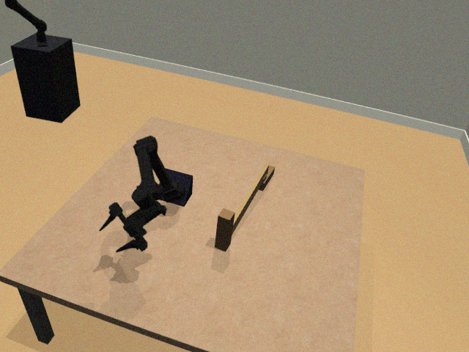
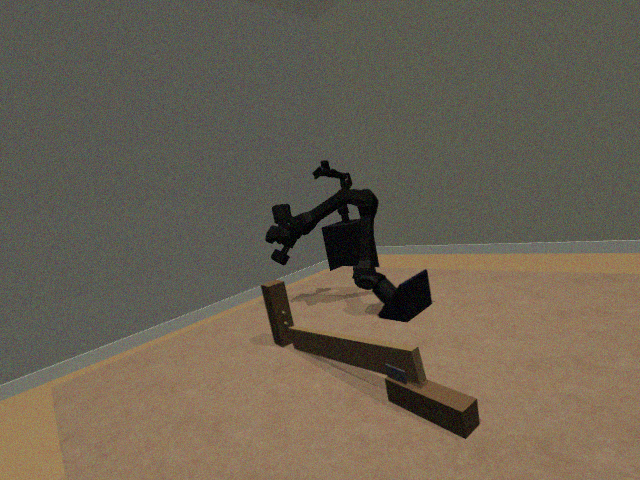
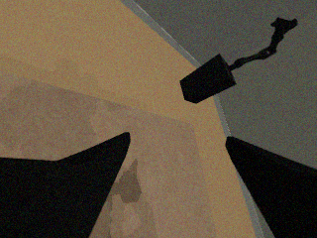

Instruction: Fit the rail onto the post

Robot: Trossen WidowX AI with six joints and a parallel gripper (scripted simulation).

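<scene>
The long rail [image 1: 249, 198] [image 2: 351, 349] slopes down from the footboard block [image 1: 270, 173] [image 2: 431, 401] to the table close in front of the post. Its far end sits at the bracket [image 2: 395, 373]. The upright post [image 1: 223, 232] [image 2: 274, 307] shows two small light pegs [image 2: 283, 312] in the exterior view, above the lowered rail end. The rail's end holes are hidden. My gripper [image 1: 108, 240] [image 3: 176, 138] is wide open and empty. It hangs above the table to the left of the post in the top view, away from the rail. The wrist view shows neither rail nor post.
My arm's dark base [image 1: 183, 183] [image 2: 413, 299] stands on the table [image 1: 303, 265] beside the rail. The table's front edge [image 1: 113, 320] runs below the gripper in the top view. A second arm stands on a black pedestal [image 1: 47, 81] [image 2: 341, 245] [image 3: 208, 79] beyond the table.
</scene>
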